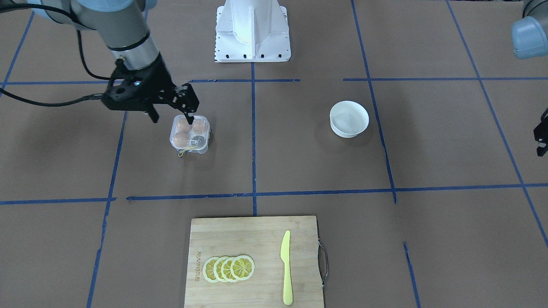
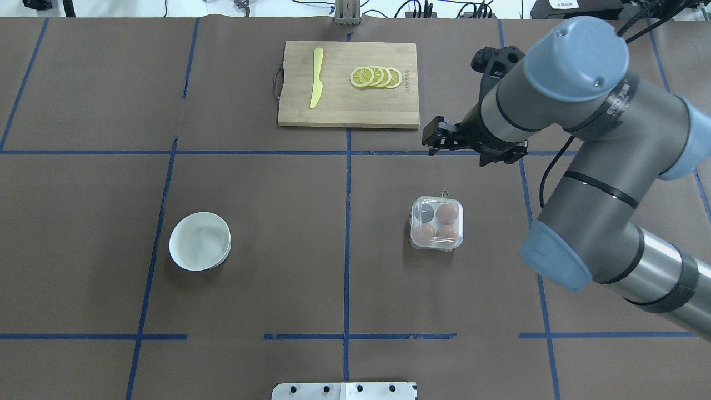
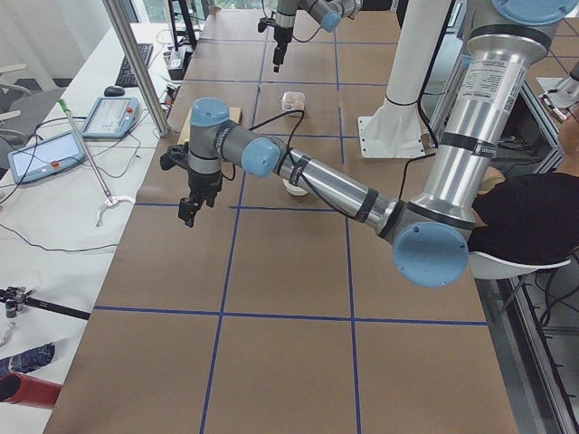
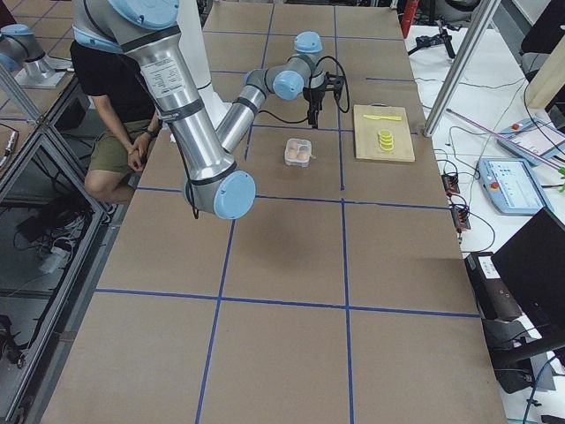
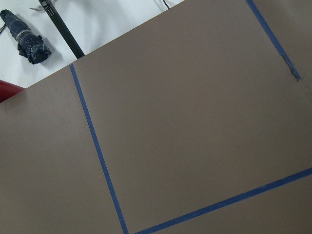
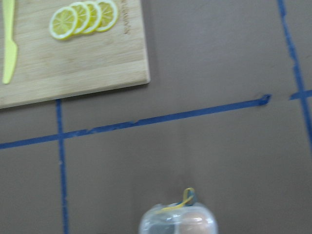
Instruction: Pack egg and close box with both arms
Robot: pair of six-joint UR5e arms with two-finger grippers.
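Note:
The clear plastic box [image 1: 189,135] stands on the brown table and also shows in the overhead view [image 2: 436,223]. Three orange-brown eggs [image 2: 447,213] fill three cells and one cell is empty. The clear lid appears to lie down over them, with yellow string [image 6: 181,201] at one edge. My right gripper [image 1: 171,115] hangs open and empty above the box, on its cutting-board side. My left gripper [image 1: 541,137] shows only as a black sliver at the view's edge, far from the box; it is open.
A round white bowl [image 2: 200,240] stands empty on my left half. A wooden cutting board [image 2: 344,108] at the far edge carries lemon slices [image 2: 376,76] and a yellow knife [image 2: 316,76]. The white fixed base [image 1: 252,30] is at the near edge.

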